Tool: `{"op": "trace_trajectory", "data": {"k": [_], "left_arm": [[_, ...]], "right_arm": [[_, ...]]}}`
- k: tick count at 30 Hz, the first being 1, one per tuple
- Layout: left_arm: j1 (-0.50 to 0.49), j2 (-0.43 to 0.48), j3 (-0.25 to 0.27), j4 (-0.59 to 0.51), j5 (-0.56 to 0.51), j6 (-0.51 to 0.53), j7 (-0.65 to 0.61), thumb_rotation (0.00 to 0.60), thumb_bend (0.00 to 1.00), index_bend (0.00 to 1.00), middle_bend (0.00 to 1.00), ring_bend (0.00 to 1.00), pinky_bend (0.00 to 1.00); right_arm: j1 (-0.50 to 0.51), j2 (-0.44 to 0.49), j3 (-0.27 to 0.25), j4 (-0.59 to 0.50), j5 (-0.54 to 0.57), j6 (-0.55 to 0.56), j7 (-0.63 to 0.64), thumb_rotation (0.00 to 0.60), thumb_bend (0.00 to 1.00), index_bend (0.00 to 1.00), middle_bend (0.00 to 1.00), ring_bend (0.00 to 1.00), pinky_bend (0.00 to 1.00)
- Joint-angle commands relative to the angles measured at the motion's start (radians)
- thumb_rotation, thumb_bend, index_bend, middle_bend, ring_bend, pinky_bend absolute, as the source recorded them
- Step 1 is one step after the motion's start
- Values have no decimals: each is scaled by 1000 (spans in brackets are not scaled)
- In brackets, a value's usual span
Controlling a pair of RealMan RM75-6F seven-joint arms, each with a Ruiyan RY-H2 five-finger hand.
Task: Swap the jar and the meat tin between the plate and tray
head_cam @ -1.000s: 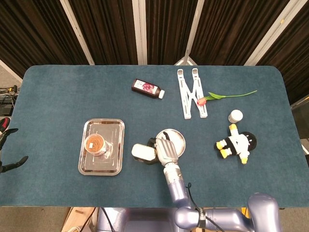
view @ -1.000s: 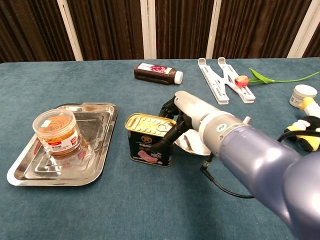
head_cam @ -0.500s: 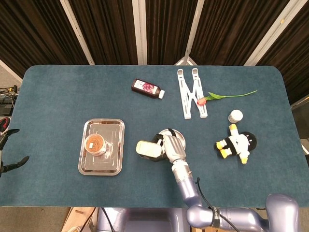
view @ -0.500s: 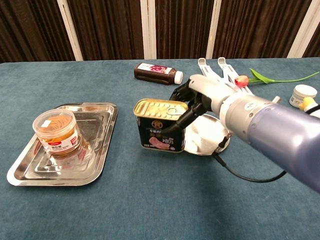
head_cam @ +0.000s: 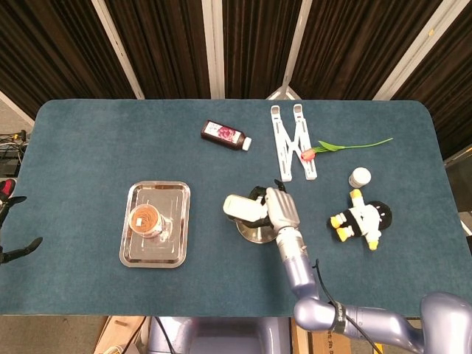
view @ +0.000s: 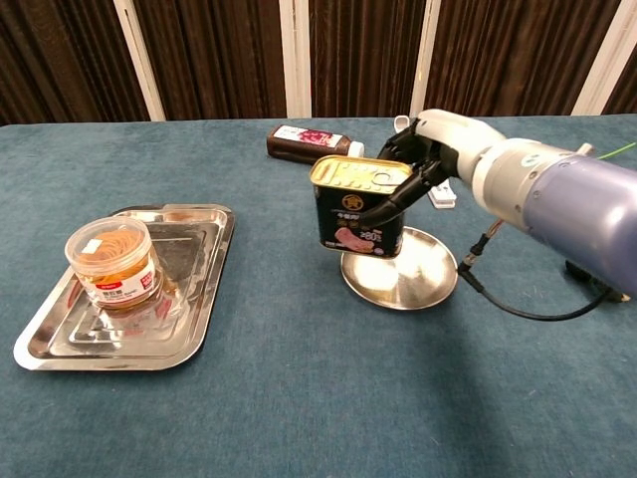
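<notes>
Silver right hand (view: pixel 430 159) grips meat tin (view: pixel 359 208) from side, raised over plate (view: pixel 410 284); left hand open and empty at far left.

One jar (head_cam: pixel 147 220), one tin (head_cam: pixel 244 207), one tray (head_cam: pixel 174 193), one plate (view: pixel 426 285)

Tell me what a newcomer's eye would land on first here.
The right hand grips the meat tin and holds it above the round plate at the table's middle, its base at the plate's far-left edge. To the left, the jar stands in the steel tray. At the far right lies a penguin plush.
</notes>
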Motion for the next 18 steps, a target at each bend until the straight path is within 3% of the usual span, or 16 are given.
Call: {"op": "trace_trajectory", "data": {"k": [1, 15, 18], "left_arm": [[1, -2, -3, 0, -4, 1, 5, 600, 164, 258, 20, 0, 0], [1, -16, -7, -2, -9, 3, 40, 600, 164, 261, 20, 0, 0], [1, -18, -9, -1, -11, 3, 46, 600, 164, 262, 20, 0, 0]], "right_arm": [[-9, 17, -11, 19, 3, -22, 20, 600, 149, 655, 474, 492, 65], [-31, 51, -67, 112, -43, -127, 132, 600, 153, 652, 474, 488, 65], [-31, 57, -80, 127, -62, -142, 144, 600, 152, 559, 465, 446, 60]]}}
